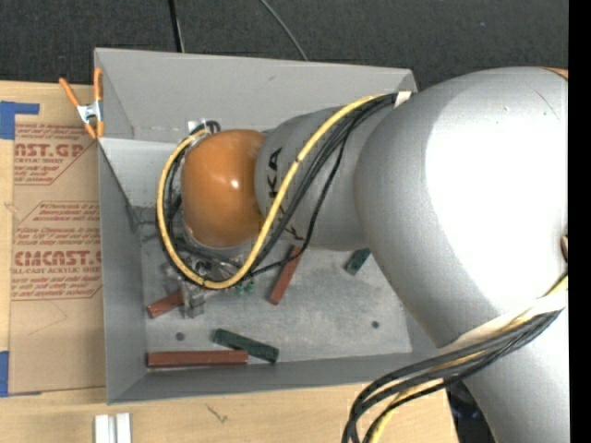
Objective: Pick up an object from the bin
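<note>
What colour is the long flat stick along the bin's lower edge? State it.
The stick is reddish brown, camera view.

Red print "CAST ACRYLIC SHEET" on the cardboard (48, 206); black letters "KA" on the arm (434, 192).

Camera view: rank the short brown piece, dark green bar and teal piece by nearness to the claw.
1. Short brown piece, just left of the claw.
2. Dark green bar, below and right of it.
3. Teal piece, far right.
</note>
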Tool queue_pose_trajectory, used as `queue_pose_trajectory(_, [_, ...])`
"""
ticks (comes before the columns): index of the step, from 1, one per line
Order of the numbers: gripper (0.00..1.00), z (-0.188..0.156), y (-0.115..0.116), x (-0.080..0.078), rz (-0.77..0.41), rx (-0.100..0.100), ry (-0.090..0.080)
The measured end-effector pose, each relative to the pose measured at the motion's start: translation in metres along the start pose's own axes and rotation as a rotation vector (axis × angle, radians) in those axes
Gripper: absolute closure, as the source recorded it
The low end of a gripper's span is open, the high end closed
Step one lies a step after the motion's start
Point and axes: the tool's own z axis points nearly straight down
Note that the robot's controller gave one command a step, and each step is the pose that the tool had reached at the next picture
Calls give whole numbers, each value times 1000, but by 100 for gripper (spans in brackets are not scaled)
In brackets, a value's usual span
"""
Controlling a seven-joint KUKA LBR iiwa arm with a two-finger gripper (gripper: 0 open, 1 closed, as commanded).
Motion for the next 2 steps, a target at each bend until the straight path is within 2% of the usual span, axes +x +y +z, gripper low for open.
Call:
queue_pose_trajectory(1, [100, 0, 0, 0, 0, 0, 0])
queue_pose_trajectory(2, [100, 0, -9, -5, -173, 0, 0])
